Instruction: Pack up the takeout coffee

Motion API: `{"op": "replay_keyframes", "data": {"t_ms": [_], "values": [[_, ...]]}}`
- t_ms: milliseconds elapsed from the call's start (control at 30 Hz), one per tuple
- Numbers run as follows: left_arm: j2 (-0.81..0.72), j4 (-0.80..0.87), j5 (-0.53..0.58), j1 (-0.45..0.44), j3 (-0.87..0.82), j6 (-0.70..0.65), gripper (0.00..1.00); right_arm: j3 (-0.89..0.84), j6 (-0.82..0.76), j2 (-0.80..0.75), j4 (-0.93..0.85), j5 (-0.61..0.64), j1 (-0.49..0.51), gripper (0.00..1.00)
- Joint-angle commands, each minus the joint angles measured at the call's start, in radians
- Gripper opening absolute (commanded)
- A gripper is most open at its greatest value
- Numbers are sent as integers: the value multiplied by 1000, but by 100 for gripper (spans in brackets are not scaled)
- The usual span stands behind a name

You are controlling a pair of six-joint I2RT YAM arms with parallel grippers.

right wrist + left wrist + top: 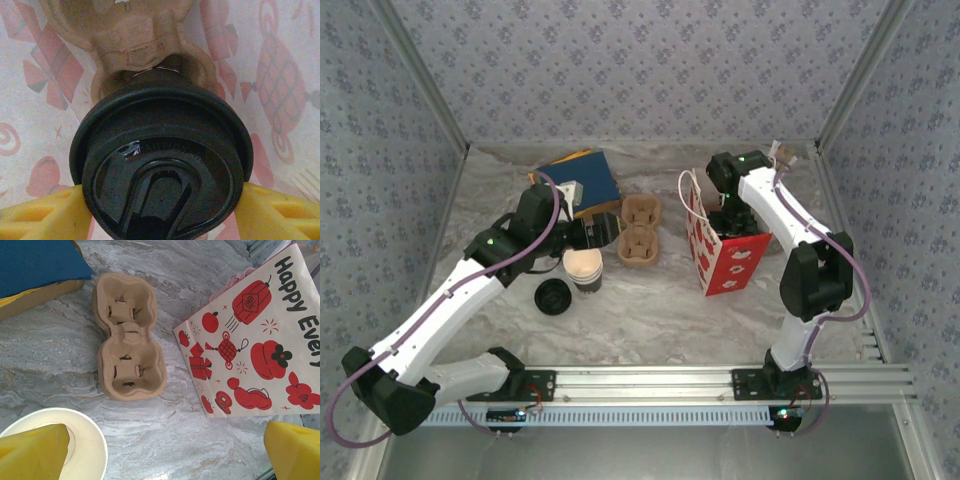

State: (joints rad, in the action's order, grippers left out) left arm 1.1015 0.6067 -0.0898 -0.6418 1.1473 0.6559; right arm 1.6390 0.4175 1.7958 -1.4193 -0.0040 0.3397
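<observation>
Right arm (pixel 810 270) folded down into the red-and-white paper gift bag (pixel 730 262) printed "Happy Every", right pincer (pixel 161 212) clamped on the black-lidded takeout coffee (pixel 160 160) inside that bag, left arm (pixel 450 300) bent low over the desk (pixel 650 320), left pincer (pixel 165 455) spread wide above an open cream paper cup (pixel 82 437).

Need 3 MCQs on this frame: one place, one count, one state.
1. Where is the lidded cup? A) on the blue box B) in the bag C) on the cup stack
2. How many wells has the carrier on the table? A) two B) four C) six
3. The left pincer is: A) open B) shut, empty C) shut on the bag

Answers: 1 B, the right pincer grips it between the bag's printed walls; 2 A, the left wrist view shows two wells, both empty; 3 A, its fingers stand wide apart.
</observation>
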Motion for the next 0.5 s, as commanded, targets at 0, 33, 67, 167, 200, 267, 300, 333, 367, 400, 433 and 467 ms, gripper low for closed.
{"op": "replay_keyframes", "data": {"t_ms": [0,33,67,167,200,267,300,333,367,400,433,467], "values": [[-20,11,3,-6,9,8,100,-42,-5,34,35,-5,-4,72],[-22,11,4,-6,8,8,100,-43,-5,34,35,-5,-3,72],[-22,12,5,-6,8,7,100,-44,-5,36,36,-3,-2,72],[-23,13,5,-8,7,7,100,-52,-5,37,41,-4,-1,72],[-23,13,5,-8,7,9,100,-56,-5,37,43,-4,-1,72],[-23,13,5,-8,7,8,100,-62,-5,36,43,-4,-1,72],[-23,13,5,-8,6,10,100,-64,-5,36,45,-4,-2,72],[-25,12,5,-9,6,11,100,-67,-5,36,46,-4,-2,72],[-25,13,5,-9,6,10,100,-70,-5,35,48,-4,0,72],[-25,12,5,-9,5,10,100,-72,-6,35,51,-4,0,72],[-25,13,6,-10,6,10,100,-75,-5,36,55,-5,0,72],[-25,13,5,-11,6,10,100,-77,-4,36,54,-4,1,72]]}}
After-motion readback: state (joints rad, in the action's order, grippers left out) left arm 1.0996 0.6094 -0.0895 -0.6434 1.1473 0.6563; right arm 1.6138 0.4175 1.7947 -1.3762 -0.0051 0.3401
